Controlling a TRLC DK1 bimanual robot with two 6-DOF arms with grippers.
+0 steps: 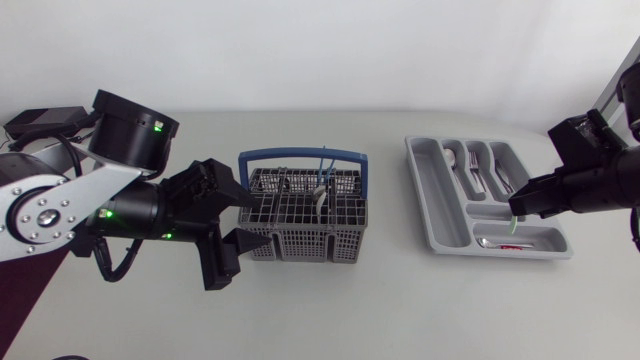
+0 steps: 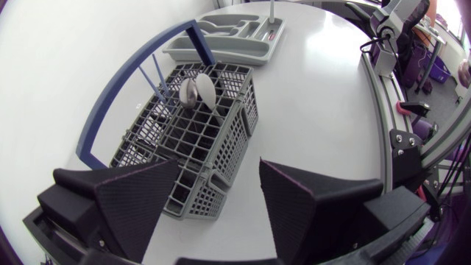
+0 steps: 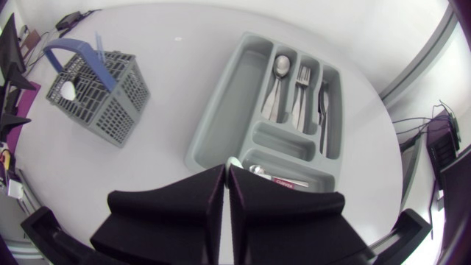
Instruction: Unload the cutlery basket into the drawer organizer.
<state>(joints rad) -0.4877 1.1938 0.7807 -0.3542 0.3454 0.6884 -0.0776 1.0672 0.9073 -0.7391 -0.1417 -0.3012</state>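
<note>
Your right arm's matte black gripper (image 3: 227,173) sits over the near end of the grey plastic drawer organizer (image 3: 221,110), with its fingers pressed nearly together on a pale utensil (image 3: 234,161). You will find a steel spoon (image 3: 278,73) and a steel fork (image 3: 300,88) in the lengthwise compartments. The grey mesh cutlery basket (image 3: 103,110), blue-handled, stands well apart on the white table (image 3: 169,73).

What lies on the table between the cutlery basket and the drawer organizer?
Nothing: bare tabletop between cutlery basket and drawer organizer, per the head view.
</note>
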